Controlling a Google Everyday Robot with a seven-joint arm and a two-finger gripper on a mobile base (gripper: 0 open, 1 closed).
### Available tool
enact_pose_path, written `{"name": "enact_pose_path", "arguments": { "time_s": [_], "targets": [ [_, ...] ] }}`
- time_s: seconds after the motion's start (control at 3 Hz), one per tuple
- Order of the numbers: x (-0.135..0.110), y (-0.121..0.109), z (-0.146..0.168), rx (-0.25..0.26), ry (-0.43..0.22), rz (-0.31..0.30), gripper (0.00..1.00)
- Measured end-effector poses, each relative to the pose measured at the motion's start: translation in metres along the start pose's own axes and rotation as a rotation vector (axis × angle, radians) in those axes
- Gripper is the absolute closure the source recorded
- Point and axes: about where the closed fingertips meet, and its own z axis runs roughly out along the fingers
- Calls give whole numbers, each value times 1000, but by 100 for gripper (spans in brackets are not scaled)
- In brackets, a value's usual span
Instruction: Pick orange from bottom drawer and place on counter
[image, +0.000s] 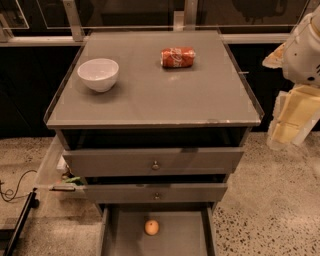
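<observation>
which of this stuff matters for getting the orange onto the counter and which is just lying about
For the job:
- orange, in the open bottom drawer
- counter
- gripper, hanging off the counter's right side

Lying about:
- bowl, on the counter, back left
- can, on its side on the counter, at the back

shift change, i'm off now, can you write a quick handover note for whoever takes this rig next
Claw: out to the right of the cabinet, beside the counter's front right corner, well away from the orange.
Orange: lying on the floor of the bottom drawer, which is pulled open. The two drawers above are also partly out.
Counter: has a white bowl at back left and a red soda can on its side at the back; the front and middle are bare.
Done: drawer is open.
Left: reach down, grasp the orange, lift it out, set it on the counter.
</observation>
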Motion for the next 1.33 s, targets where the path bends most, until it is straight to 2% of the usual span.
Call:
{"name": "enact_pose_path", "arguments": {
  "time_s": [0.67,1.0,1.33],
  "targets": [
    [2,-1,1,11,13,0,0],
    [7,15,23,-6,-10,-31,0],
    [19,41,65,-33,-82,-58,0]
  ]
}}
